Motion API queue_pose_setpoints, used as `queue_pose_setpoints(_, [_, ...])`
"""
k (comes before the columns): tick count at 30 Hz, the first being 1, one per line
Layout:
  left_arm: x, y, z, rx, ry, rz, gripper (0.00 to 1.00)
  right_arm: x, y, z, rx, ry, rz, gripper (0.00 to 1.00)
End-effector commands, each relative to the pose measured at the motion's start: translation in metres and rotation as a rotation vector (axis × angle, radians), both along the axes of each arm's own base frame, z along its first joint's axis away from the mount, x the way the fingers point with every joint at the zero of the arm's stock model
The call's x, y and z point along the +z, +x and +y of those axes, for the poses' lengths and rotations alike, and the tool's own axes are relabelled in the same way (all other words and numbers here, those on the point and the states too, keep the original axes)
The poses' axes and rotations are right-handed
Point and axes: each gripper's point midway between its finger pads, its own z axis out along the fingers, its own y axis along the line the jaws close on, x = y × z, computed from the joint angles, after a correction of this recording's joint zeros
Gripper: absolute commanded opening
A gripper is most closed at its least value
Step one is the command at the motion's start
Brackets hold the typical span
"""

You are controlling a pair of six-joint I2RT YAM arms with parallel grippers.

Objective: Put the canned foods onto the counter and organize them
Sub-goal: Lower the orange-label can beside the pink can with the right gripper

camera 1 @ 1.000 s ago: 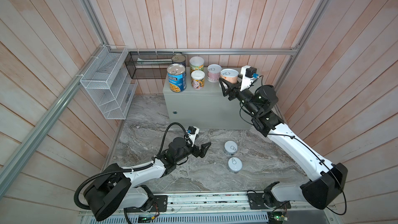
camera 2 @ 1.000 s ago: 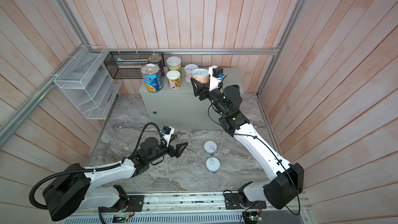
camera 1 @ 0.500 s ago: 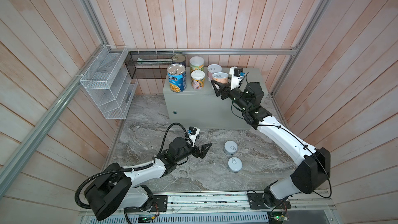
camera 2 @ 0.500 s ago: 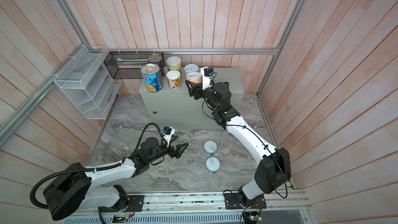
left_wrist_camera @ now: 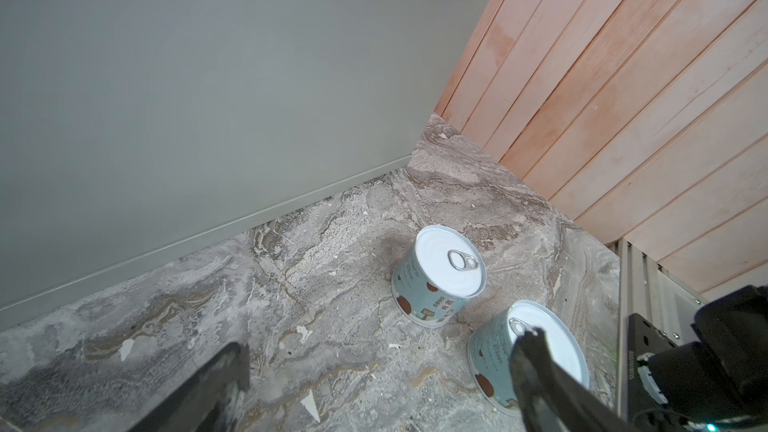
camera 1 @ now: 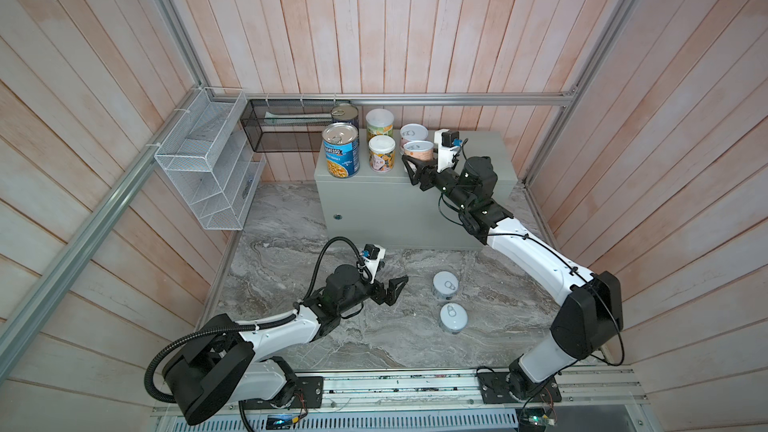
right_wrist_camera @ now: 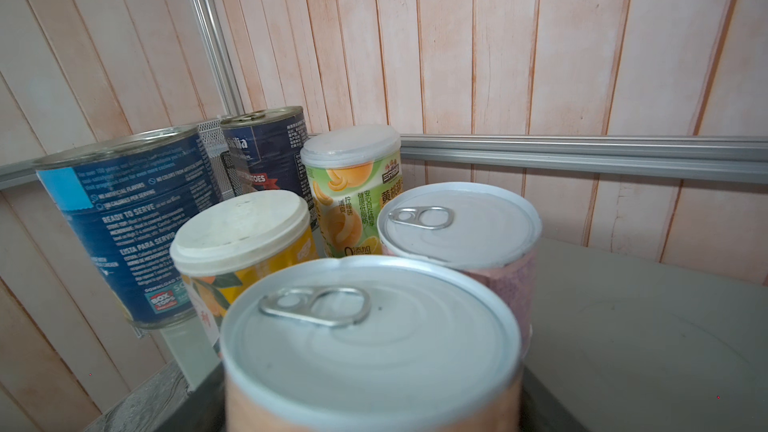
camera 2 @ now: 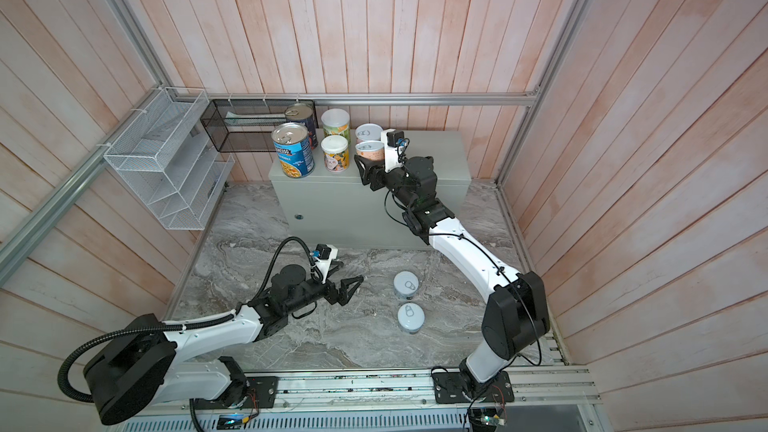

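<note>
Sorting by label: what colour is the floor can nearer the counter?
Pale teal label with brown blobs, white lid; the can shows best in the left wrist view.

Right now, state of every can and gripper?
Progresso can: upright on counter.
Tomato can: upright on counter.
White-lidded cans: upright on counter.
Pink pull-tab can: upright on counter.
Orange pull-tab can: gripped by right gripper.
Blue pull-tab cans: upright on marble floor.
Left gripper: open, empty.

Cans point(camera 1: 381, 153) on the tabletop point(camera 1: 486, 155) and the marble floor point(camera 1: 282, 251).
Two rows crowd the tabletop's left end, Progresso can point(camera 1: 340, 151) at the front-left corner; two pull-tab cans point(camera 1: 445, 284) stand before it.
</note>
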Motion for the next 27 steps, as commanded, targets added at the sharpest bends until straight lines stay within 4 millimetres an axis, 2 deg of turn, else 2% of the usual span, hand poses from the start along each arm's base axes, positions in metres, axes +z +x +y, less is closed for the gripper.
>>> queue_pose_setpoints(1, [0.003,0.001,-0.004,-0.011,-0.014,0.004,1.0,0.029,0.005,-0.005,-0.034,0.043,-0.087,0.74])
queue_pose_setpoints(9, [-0.003,0.002,-0.006,-0.016,-0.007,0.021,1.0,0.013,0.018,-0.003,-0.064,0.016,-0.075,0.74])
queue_pose_setpoints(13, [-0.004,0.003,-0.008,-0.018,-0.005,0.027,1.0,0.002,0.023,-0.003,-0.08,0.0,-0.052,0.78])
queue_pose_setpoints(18, [-0.006,0.002,-0.01,-0.029,-0.011,0.042,1.0,-0.02,0.018,0.001,-0.044,-0.017,-0.016,0.92])
queue_pose_setpoints(21, [-0.008,0.002,-0.012,-0.034,-0.009,0.05,1.0,-0.03,0.014,0.002,-0.021,-0.024,0.008,0.96])
queue_pose_setpoints(27, [-0.011,0.003,-0.012,-0.031,-0.002,0.057,1.0,-0.022,0.002,-0.007,-0.037,-0.014,-0.004,0.98])
